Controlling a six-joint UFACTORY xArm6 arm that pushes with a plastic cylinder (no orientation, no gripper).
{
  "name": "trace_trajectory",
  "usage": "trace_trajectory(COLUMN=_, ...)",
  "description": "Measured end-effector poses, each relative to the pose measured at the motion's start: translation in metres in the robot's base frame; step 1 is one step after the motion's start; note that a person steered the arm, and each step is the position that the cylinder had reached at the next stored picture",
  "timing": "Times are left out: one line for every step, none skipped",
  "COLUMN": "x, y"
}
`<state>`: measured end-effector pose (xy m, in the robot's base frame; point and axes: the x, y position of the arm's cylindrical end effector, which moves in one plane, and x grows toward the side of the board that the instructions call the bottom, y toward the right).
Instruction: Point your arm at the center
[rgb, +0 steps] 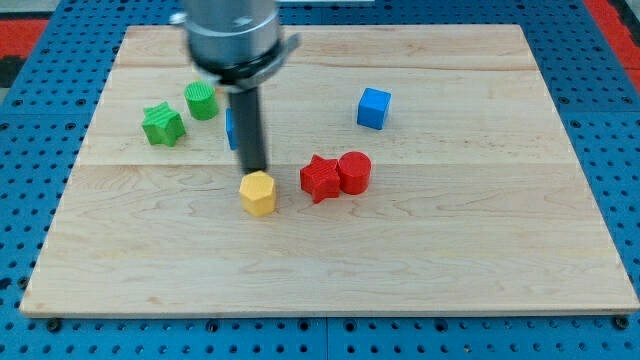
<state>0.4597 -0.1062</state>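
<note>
My dark rod comes down from the view's top, and my tip (254, 168) rests on the wooden board (450, 260) just above the yellow hexagonal block (258, 193), close to it. A blue block (231, 129) is mostly hidden behind the rod on its left. A red star block (319, 178) and a red cylinder (354, 172) touch each other to the right of my tip. A green star block (163, 124) and a green cylinder (201, 101) lie at the upper left. A blue cube (374, 108) sits at the upper right.
The board lies on a blue perforated table (600, 120). The arm's grey body (232, 35) covers part of the board's top edge.
</note>
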Motion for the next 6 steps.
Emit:
trace_trajectory(x=-0.024, y=-0.052)
trace_trajectory(x=-0.069, y=-0.001)
trace_trajectory(x=-0.075, y=0.131)
trace_trajectory(x=-0.075, y=0.173)
trace_trajectory(x=-0.074, y=0.116)
trace_trajectory(x=-0.079, y=0.117)
